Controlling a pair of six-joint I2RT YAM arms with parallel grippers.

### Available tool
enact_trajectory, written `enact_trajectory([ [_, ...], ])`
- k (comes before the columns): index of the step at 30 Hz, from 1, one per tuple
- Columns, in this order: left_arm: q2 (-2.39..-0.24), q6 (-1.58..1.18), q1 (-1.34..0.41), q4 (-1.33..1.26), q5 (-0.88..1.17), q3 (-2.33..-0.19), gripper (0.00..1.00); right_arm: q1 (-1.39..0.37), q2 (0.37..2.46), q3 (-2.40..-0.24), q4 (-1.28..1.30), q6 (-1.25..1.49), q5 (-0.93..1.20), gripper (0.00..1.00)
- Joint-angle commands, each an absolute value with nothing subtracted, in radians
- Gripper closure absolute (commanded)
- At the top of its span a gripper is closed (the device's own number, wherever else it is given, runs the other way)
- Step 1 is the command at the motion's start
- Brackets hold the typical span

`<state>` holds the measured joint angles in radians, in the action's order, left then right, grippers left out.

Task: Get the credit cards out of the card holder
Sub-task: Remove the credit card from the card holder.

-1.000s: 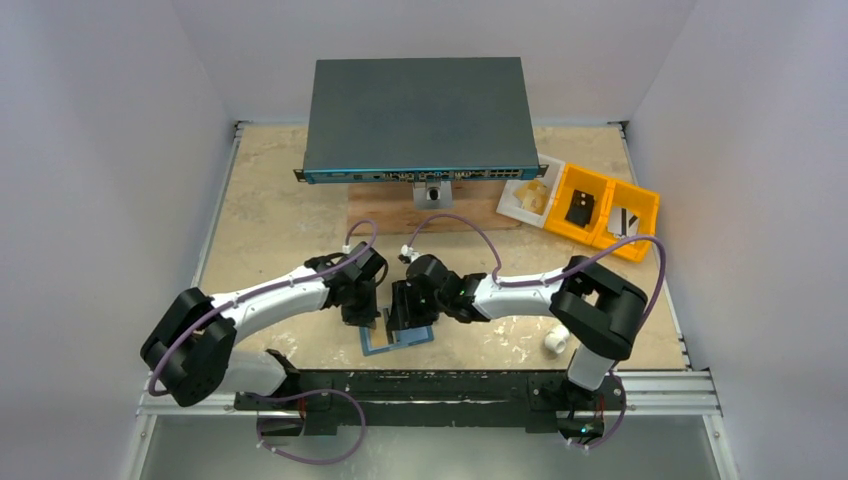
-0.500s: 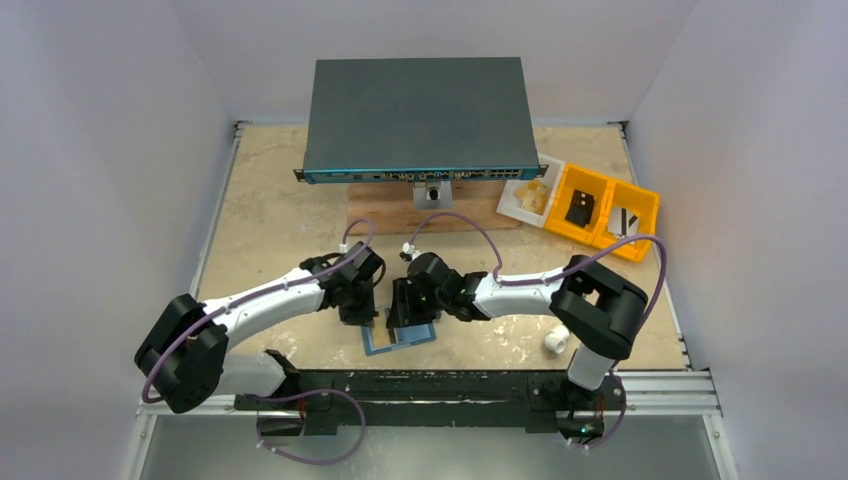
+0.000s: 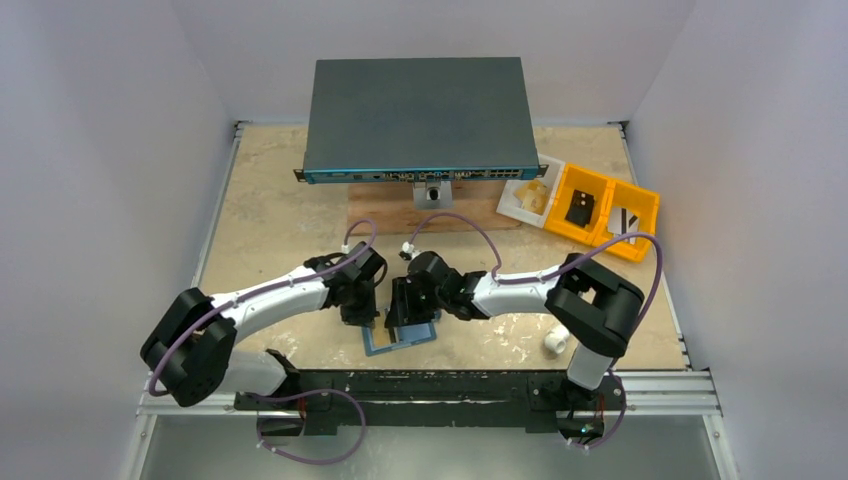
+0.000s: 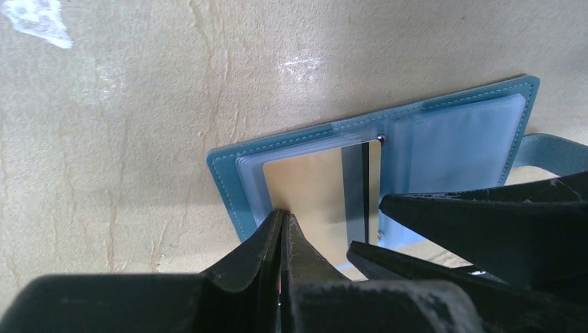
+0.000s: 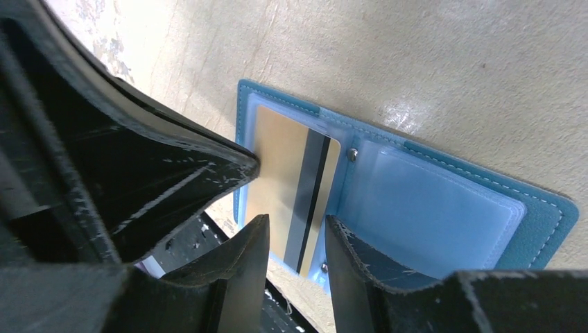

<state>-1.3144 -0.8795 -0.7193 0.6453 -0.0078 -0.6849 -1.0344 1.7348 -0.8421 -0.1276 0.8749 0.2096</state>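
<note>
Though searched from all three views, found no card lying free on table [image 3: 280, 210]: judged task barely begun, nothing extracted yet. Found card holder [image 5: 402, 180] spread open and flat, inner face up, directly beneath left gripper [image 4: 281, 225] and right gripper [image 5: 294, 229]. Noted one card [image 5: 284, 177], gold-faced with dark stripe, seated in clear sleeve [image 4: 251, 177] of half lying just ahead of left gripper. Found left gripper closed tight, tips set against near edge of card; cannot tell whether pinching that edge or merely touching it. Found right gripper set narrowly apart with nothing seen clamped, one finger to either side of striped end of card, close to middle of holder; cannot tell whether bearing down on holder or hovering above. Noted other half, out beyond right gripper, showing clear pockets with no card visible. Cannot rule out further cards tucked behind gold one. Judged outstanding: confirm grip on card, draw it fully clear of sleeve with holder pinned, set it down to one side, then check for and remove any card behind. Judged holder light and liable to slide along with card unless held firmly.
</note>
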Motion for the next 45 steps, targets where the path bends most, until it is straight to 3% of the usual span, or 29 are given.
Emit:
enact_trajectory([
  [1,-1.371,-0.876,-0.713,0.593,0.022,-0.68,1.0,-1.02,1.741,-0.822,-0.184,0.892,0.245,0.65],
  [23,-1.436,-0.889,-0.713,0.513,0.076,-0.66,0.99,-0.948,1.779,-0.688,-0.401,0.981,0.377,0.7],
  [45,-1.476,-0.905,-0.712,0.53,0.055,-0.643,1.0,-0.833,1.845,-0.43,-0.938,1.218,0.53,0.77],
])
